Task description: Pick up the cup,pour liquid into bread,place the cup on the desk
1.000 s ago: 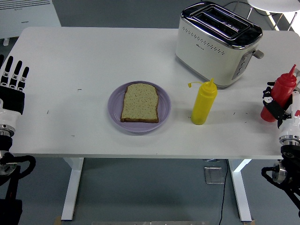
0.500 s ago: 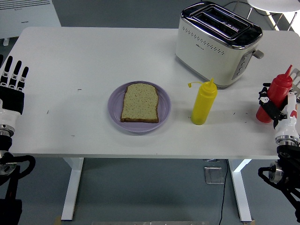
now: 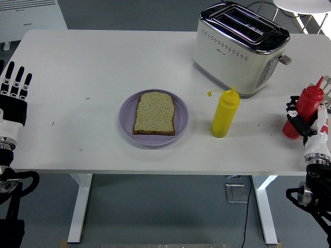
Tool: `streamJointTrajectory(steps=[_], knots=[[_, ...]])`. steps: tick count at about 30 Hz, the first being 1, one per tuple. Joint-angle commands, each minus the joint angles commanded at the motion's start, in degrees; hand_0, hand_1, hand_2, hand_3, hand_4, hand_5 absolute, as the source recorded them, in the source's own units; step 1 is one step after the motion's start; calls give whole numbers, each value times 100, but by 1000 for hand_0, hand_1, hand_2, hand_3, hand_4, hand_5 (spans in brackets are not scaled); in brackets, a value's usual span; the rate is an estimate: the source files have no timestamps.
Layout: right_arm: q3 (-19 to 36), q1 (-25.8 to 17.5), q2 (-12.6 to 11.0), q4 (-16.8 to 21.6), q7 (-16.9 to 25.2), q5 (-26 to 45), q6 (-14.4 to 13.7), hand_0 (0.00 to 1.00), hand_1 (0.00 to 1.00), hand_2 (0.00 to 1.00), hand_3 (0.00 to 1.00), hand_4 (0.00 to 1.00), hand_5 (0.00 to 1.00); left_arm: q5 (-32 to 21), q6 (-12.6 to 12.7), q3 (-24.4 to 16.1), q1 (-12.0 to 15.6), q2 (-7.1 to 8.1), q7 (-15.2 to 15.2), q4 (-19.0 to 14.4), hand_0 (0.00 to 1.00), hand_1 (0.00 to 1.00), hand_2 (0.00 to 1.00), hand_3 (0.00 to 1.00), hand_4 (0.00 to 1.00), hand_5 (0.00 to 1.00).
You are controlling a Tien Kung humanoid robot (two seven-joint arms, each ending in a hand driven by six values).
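A slice of bread (image 3: 154,113) lies on a purple plate (image 3: 125,120) at the table's middle. A yellow squeeze bottle (image 3: 225,113) stands upright just right of the plate. The cup, a red squeeze bottle (image 3: 308,105), is at the table's right edge, tilted slightly. My right hand (image 3: 302,122) has its black fingers curled around the red bottle's lower half. Whether the bottle's base rests on the table is hidden. My left hand (image 3: 14,87) rests at the left edge, fingers straight and empty.
A white and chrome toaster (image 3: 239,47) stands at the back right, behind the yellow bottle. The white table (image 3: 77,67) stretches left of the plate. A white appliance shows beyond the far left corner.
My right hand with the red bottle has shifted a little left and down, and the bottle tilts slightly more. The left hand has not moved.
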Motion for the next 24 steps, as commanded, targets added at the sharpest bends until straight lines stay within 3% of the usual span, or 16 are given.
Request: streamJointTrajectory(steps=[5,6,11,12,17,18,23,24], knots=[[35,-88,9,40,0,-212,-120,518,469,473,535,653,196,-2,2,-9,1,2,-4,-2,804,778,803,728,478,998],[41,-99,12,45,0,-240,-132,633,557,539,682,671,186,-2,2,-10,2,2,-5,-3,804,777,803,728,478,998],[45,-202,29,70,0,-512,-170,633,557,539,682,671,186,-2,4,-2,6,2,-5,-5,804,777,803,728,478,998],[45,-212,31,72,0,-536,-171,748,639,648,776,700,191,-3,5,-2,6,2,-5,-5,804,777,803,727,478,998],[61,-302,35,108,0,-795,-128,748,639,648,776,700,191,1,2,9,10,3,-5,-7,804,777,803,727,478,998],[74,-318,37,118,0,-828,-119,831,693,740,825,722,203,2,1,11,11,3,-5,-8,804,777,803,727,478,998],[133,-381,46,140,0,-918,-89,831,693,740,825,722,203,7,-1,22,16,5,-3,-9,804,777,803,727,478,998],[143,-397,46,138,0,-933,-85,865,732,808,848,746,231,7,0,22,19,5,-5,-10,804,777,802,726,478,998]])
